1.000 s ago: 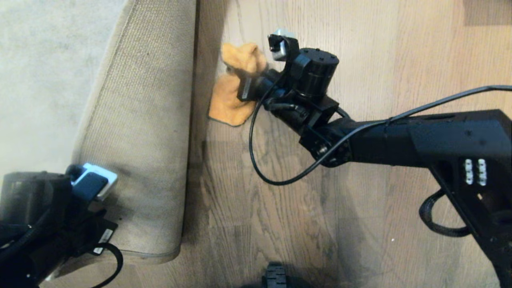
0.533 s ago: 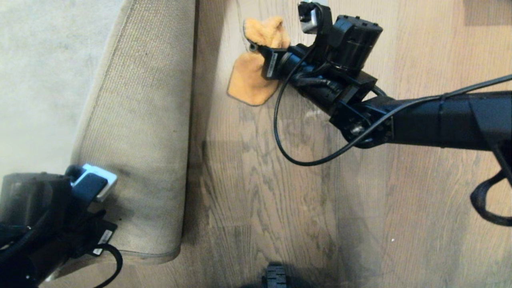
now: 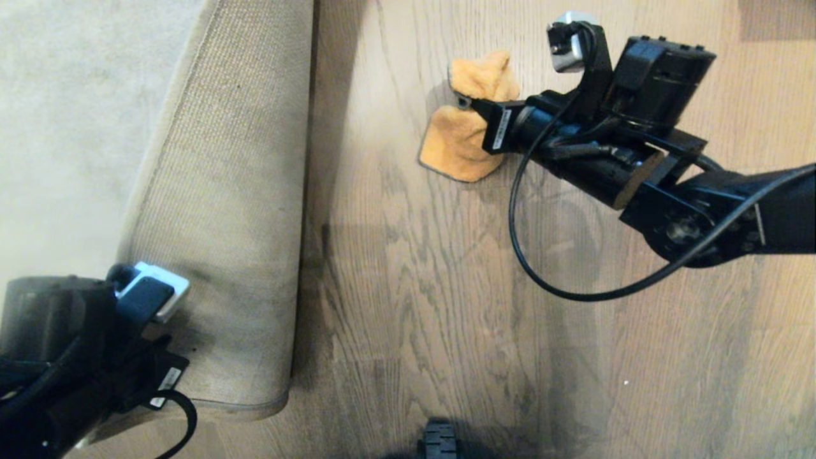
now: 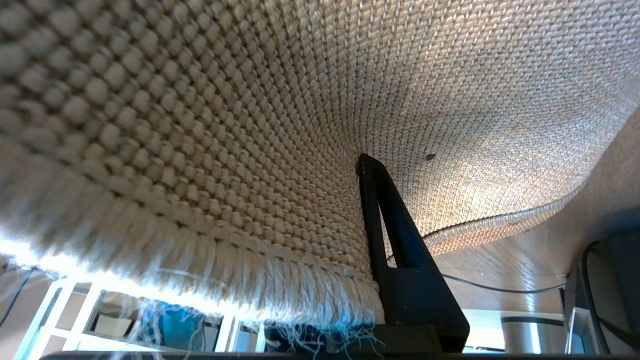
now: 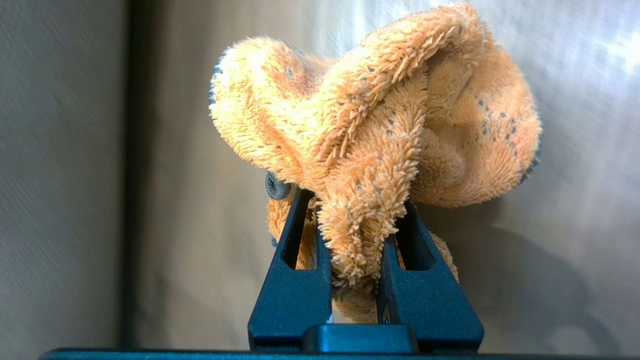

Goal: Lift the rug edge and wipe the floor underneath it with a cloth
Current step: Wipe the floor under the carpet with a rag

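Observation:
The rug edge (image 3: 236,191) is lifted and turned back, its tan woven backing facing up beside the pale grey pile. At the lower left my left gripper (image 3: 150,347) is shut on it. In the left wrist view one black finger (image 4: 395,240) presses on the backing (image 4: 250,125) above the fringe, and the other is hidden behind the rug. My right gripper (image 5: 352,205) is shut on the orange fuzzy cloth (image 5: 380,115). The cloth (image 3: 468,134) is held just above the brown wood floor (image 3: 414,287), well to the right of the rug.
A black cable (image 3: 542,268) loops down from the right arm over the floor. A black part of the base (image 3: 438,443) shows at the bottom middle. A darker patch (image 3: 774,19) lies at the top right.
My right arm has moved the cloth over the floor to the right, away from the rug. The left gripper and the lifted rug edge have stayed where they were.

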You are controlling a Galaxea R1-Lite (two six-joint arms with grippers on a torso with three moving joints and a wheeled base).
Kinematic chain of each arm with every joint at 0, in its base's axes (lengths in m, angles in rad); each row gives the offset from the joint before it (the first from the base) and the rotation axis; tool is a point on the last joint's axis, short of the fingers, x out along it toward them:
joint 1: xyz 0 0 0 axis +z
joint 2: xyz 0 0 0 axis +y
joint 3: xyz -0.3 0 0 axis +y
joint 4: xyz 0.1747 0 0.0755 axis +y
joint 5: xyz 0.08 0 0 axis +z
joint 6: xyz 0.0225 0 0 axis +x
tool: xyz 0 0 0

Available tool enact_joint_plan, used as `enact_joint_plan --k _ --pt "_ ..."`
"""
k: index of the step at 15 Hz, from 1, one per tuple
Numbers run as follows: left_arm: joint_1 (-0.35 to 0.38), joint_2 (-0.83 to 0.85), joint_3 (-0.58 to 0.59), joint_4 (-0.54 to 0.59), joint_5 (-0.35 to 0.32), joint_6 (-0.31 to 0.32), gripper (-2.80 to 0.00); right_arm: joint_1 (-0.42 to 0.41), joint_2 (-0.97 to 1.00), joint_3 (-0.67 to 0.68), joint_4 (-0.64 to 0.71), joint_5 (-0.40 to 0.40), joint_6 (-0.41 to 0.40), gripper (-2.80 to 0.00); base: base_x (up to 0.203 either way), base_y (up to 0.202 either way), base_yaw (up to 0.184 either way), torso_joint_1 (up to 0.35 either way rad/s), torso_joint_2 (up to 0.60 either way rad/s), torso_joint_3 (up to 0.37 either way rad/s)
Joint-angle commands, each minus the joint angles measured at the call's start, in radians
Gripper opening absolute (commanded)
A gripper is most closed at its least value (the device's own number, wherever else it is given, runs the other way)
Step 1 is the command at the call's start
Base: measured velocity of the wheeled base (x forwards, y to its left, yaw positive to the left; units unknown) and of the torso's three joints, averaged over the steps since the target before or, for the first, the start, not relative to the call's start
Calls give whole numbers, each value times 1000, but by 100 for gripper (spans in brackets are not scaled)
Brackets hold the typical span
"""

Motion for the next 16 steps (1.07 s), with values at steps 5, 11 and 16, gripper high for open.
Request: enact_joint_plan --k 5,11,16 --pt "-8 1 0 -1 2 2 -280 -59 -167 363 -165 -1 -88 -280 0 0 0 0 0 0" --pt "-12 1 0 -1 1 2 -280 -161 -309 660 -308 0 -118 -280 0 0 0 0 0 0" --pt "-14 1 14 -2 3 3 -280 -301 -469 837 -316 3 -123 -280 0 0 0 0 0 0"
